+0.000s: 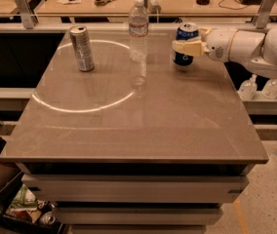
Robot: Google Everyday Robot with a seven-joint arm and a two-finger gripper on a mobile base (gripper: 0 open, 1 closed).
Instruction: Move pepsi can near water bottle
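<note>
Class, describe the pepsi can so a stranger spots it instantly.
On the grey tabletop, look at the far right, past the tall clear plastic water bottle. The short blue pepsi can is gripped by the robot's claw; the other can is taller, silver-grey.
</note>
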